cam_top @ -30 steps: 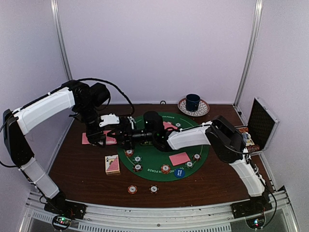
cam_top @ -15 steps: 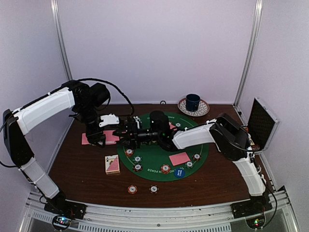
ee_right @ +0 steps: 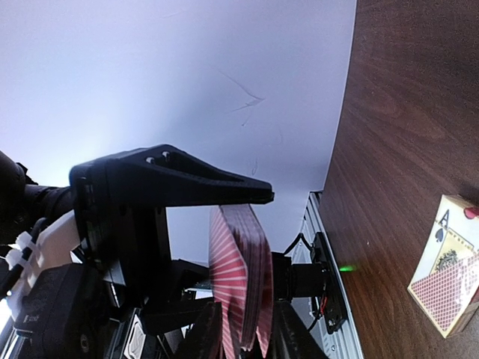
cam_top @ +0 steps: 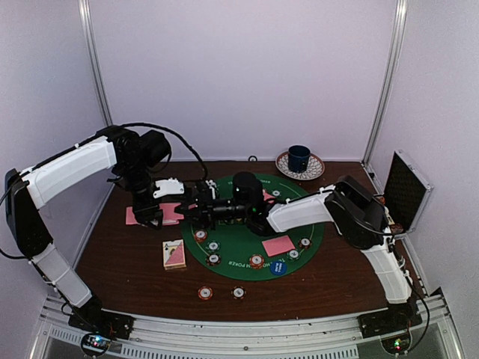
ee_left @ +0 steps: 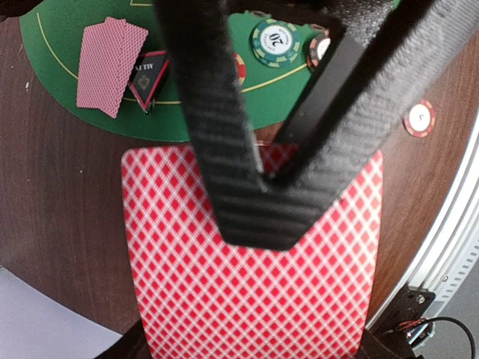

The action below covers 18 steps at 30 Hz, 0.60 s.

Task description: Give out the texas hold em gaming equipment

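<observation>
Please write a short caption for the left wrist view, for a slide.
Left gripper holding a red-backed deck above the table, with the green mat, two cards and chips beyond.

White-shelled arms, black joints, ridged black fingers.

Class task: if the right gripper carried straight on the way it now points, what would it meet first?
Most likely the deck of cards held by the left gripper; the right gripper points straight at it, though the remaining gap is unclear.
</observation>
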Available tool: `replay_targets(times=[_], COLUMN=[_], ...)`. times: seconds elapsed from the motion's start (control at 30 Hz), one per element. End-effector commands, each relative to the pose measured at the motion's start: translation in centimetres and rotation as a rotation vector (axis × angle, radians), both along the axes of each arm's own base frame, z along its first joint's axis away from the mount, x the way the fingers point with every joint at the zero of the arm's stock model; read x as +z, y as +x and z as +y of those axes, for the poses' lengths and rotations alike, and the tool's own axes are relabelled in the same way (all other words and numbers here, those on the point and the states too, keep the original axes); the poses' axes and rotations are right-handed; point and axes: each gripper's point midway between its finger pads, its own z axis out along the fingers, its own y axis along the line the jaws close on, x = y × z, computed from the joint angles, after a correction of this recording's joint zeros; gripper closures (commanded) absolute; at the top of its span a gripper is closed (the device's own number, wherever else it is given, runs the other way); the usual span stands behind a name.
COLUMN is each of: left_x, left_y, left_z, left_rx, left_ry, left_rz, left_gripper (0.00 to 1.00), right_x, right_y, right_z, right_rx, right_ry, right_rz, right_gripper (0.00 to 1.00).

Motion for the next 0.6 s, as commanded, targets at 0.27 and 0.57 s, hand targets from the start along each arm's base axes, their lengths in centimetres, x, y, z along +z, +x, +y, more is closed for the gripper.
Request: replay_targets(times=[0.27,0.57], left_x=[0.5,0.3], left_y=[0.1,0.0], left_z=[0.2,0.3], left_rx=[-0.014,-0.015], left_ry=[0.003,0.006], left_rz=[-0.03,-0.026], left_gripper=[1.0,1.0], right_x=[3.7,4.8], right_y=[-0.9,-1.0], right_z=[-1.9,-2.4], right_rx=[0.013,0.013], right_ry=[0.072,0.129], right_rz=[-0.036,0.002], right_gripper=[0.84,0.96])
